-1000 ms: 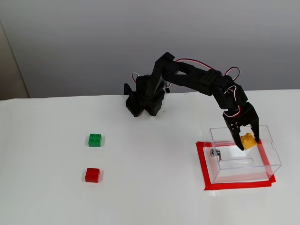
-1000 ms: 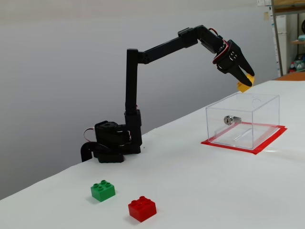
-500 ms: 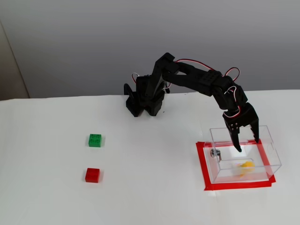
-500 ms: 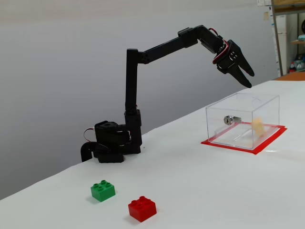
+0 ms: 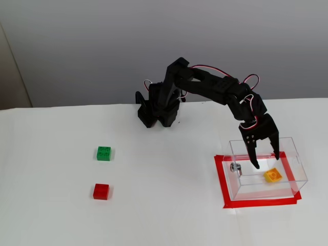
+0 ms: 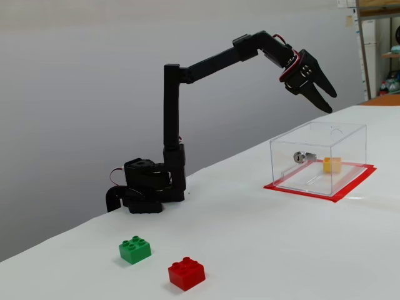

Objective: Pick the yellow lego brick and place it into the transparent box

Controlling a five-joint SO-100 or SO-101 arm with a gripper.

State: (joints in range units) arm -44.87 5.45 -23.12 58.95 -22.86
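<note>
My gripper (image 5: 266, 161) hangs above the clear box (image 5: 294, 156), jaws part open and holding nothing. In a fixed view from the side, the gripper (image 6: 324, 100) is well clear of the box's (image 6: 312, 132) top edge, fingers pointing down and to the right.

The yellow brick (image 5: 272, 176) lies on the floor of the box, toward the right end as a fixed view from above shows it. It sits skewed to the walls. From the side I see the yellow brick (image 6: 331, 165) through the clear wall, resting low, to the right of the small metal knob (image 6: 300, 157). The knob (image 5: 234, 167) is on the box's left wall in the view from above.

The box stands inside a red tape outline (image 5: 220, 177) on the white table (image 5: 164, 205). The outline's (image 6: 350, 186) edge shows along the box's base in the side view too.

The green brick (image 5: 103, 152) and the red brick (image 5: 101, 191) lie on the table, well apart from the box on the left of the view from above, green farther from the camera than red. From the side, the green brick (image 6: 135, 249) and the red brick (image 6: 185, 272) sit near each other at the front.

The arm's base (image 5: 156, 110) stands at the far side of the table.
</note>
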